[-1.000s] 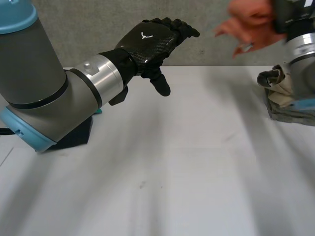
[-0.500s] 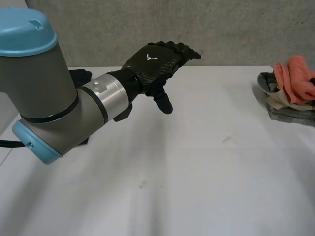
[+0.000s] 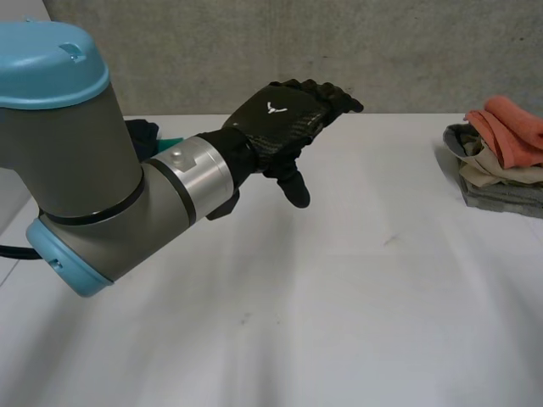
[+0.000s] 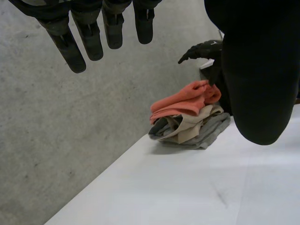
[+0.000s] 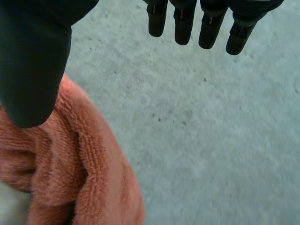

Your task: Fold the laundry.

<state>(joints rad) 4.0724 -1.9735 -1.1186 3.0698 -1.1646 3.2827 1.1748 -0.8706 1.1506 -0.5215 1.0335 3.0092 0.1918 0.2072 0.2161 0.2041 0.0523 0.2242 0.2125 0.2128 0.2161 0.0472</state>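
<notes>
Towel [image 3: 513, 127] lay bunched atop the pile [image 3: 501, 191] at the table's [image 3: 339, 297] right edge; a brush could topple it. Left hand [image 3: 276, 119] and right hand [image 5: 33, 56] hung empty, fingers straight.

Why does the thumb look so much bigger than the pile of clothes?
Left wrist view: the left hand sits right by the camera, so its thumb looms dark and hides part of the laundry pile. Right wrist view: the thumb of the right hand looms likewise over the orange towel. Head view: from farther off, the left hand looks ordinary.
</notes>
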